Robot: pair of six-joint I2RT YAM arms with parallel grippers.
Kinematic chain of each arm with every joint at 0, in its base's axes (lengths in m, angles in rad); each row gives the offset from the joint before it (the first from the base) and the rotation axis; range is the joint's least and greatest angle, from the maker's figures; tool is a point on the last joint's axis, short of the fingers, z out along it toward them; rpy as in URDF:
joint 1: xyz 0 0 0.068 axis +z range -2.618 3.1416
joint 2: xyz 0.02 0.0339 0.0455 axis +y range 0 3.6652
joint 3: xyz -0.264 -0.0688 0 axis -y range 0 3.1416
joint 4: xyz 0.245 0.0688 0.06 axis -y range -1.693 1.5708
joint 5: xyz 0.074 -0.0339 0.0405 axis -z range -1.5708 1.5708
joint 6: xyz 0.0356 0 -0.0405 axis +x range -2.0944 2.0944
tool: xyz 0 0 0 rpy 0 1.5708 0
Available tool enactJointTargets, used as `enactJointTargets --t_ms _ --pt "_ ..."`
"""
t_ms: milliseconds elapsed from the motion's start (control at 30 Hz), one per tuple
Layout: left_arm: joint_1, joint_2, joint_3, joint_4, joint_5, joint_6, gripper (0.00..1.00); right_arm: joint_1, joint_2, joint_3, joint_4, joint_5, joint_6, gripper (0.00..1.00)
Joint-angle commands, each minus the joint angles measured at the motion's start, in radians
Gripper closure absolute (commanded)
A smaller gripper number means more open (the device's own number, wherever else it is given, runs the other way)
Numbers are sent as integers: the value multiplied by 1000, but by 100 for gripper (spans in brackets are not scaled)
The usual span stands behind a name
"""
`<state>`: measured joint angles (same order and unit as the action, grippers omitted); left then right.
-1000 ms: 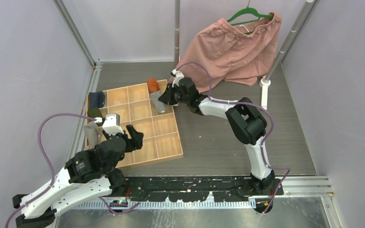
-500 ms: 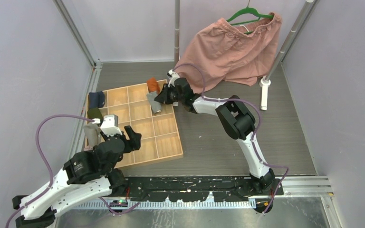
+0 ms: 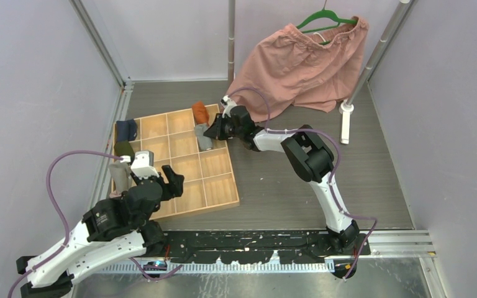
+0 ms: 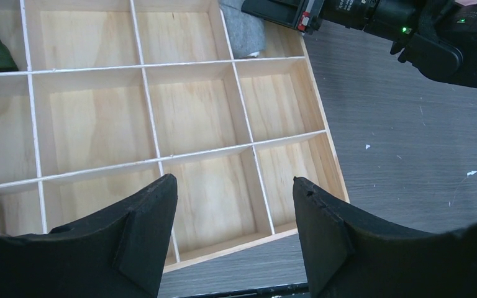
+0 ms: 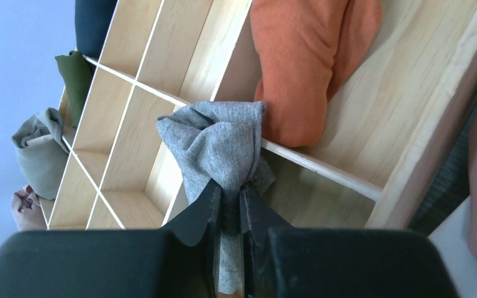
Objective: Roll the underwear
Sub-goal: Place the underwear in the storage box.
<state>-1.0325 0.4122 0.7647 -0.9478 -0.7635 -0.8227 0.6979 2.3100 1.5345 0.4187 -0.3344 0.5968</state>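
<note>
Since a second ago my right arm has tucked its elbow in and carried the right gripper (image 3: 213,131) a little leftward over the wooden tray (image 3: 217,189). Its fingers are pinched tight on a fold of the grey underwear (image 5: 214,146), which bunches over a divider in the tray's far right column. It touches the orange underwear (image 5: 304,62), which lies bundled in the far corner cell. My left gripper (image 4: 233,198) has barely shifted; it hangs above the near cells, jaws spread wide with nothing between them. Pink shorts (image 3: 304,62) hang from a green hanger (image 3: 323,17) behind
</note>
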Motion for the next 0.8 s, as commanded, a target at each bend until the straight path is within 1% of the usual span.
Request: enactJointTargets --t_ms 0,67,167,267,400,567,667,767 --pt "3 -4 -5 11 -21 0 31 3 -49 -45 4 -29 -2 81" --pt "2 -4 -7 16 -19 1 31 2 -59 -56 11 -21 -5 71" --pt "3 -1 -4 13 -19 2 31 0 -82 -62 8 -2 -17 60" --pt "2 1 -4 8 -21 -1 31 -1 -108 -66 -4 13 -35 52" --pt "3 2 -8 6 -19 -7 31 -10 -156 -75 -28 34 -65 45" --pt "3 7 -23 27 -5 -2 31 -32 -231 -117 -34 54 -80 41" --pt "3 4 -58 115 46 52 31 -48 -305 -163 -45 73 -95 41" --pt "2 2 -98 190 76 72 30 -62 -395 -220 -67 101 -139 40"
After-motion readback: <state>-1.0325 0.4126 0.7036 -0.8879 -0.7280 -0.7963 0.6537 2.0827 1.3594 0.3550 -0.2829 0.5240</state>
